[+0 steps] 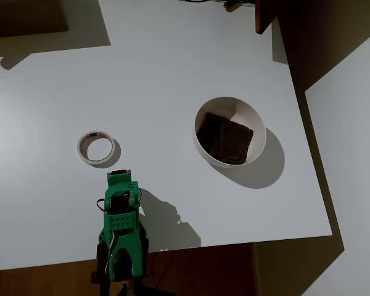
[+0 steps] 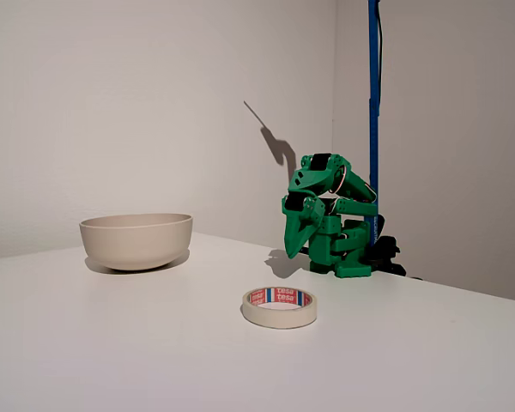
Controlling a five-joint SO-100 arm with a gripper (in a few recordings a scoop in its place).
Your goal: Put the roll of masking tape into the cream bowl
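Note:
The roll of masking tape (image 1: 84, 152) lies flat on the white table, left of centre in the overhead view; the fixed view shows the roll (image 2: 279, 309) near the front, red-blue print on its inner core. The cream bowl (image 1: 251, 121) stands upright to the right, with a dark squarish patch (image 1: 225, 139) inside. In the fixed view the bowl (image 2: 136, 241) is at the left. My green gripper (image 2: 298, 251) is folded back on the arm, fingers together, pointing down at the table and holding nothing. In the overhead view the gripper (image 1: 119, 179) sits just below the tape, apart from it.
The table's near edge (image 1: 172, 253) runs right by the arm's base. A blue pole (image 2: 374, 112) rises behind the arm. A dark reddish object (image 1: 265, 15) sits at the table's far right corner. Open white tabletop lies between tape and bowl.

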